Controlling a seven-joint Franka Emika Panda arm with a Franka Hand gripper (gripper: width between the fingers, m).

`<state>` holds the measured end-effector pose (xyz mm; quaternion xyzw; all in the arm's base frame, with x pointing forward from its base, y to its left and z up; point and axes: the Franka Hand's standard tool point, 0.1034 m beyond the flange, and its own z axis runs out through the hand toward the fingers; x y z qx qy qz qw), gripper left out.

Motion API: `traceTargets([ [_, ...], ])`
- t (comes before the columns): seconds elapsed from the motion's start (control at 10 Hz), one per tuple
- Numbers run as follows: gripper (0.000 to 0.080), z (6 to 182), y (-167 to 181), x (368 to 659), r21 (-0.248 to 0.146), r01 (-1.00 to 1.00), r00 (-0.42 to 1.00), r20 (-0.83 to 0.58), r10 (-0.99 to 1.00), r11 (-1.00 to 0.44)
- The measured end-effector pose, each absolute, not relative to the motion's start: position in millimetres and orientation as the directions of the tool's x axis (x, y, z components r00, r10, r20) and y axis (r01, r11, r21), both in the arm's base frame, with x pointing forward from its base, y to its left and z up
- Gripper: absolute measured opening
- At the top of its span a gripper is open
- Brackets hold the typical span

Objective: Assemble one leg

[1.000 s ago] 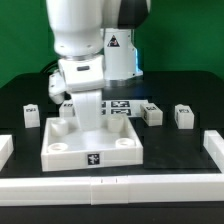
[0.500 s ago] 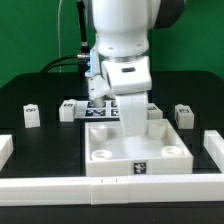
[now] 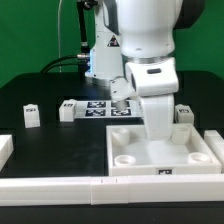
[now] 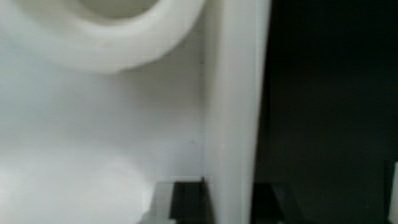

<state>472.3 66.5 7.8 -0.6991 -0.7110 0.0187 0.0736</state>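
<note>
My gripper (image 3: 157, 138) is shut on the far rim of the large white tray (image 3: 165, 155), which sits at the exterior view's right against a long white bar. In the wrist view the tray's rim wall (image 4: 235, 100) stands between my two dark fingers (image 4: 185, 203), with my gripper (image 4: 240, 205) straddling it. Three small white legs with tags stand on the black table: one (image 3: 32, 116) at the far left, one (image 3: 68, 110) beside the marker board, one (image 3: 183, 114) to the right of my arm. A fourth leg is hidden.
The marker board (image 3: 98, 108) lies at the back middle. A long white bar (image 3: 70, 186) runs along the front edge, with a short bar end (image 3: 5, 148) at the left and another bar (image 3: 216, 143) at the right just short of the tray.
The tray has slid steadily toward the exterior view's right with my gripper on its rim. The legs and bars have not moved.
</note>
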Motion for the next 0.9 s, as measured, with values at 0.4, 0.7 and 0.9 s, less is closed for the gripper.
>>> traceTargets([
  [0.4, 0.0173, 7.5, 69.0, 472.7, -0.124, 0.992, -0.017, 0.079, 0.997, 0.026],
  [0.7, 0.0447, 8.1, 68.5, 473.3, -0.122, 0.992, -0.016, 0.079, 0.997, 0.025],
  [0.9, 0.0634, 8.6, 68.5, 474.0, -0.12, 0.992, -0.016, 0.079, 0.997, 0.025],
])
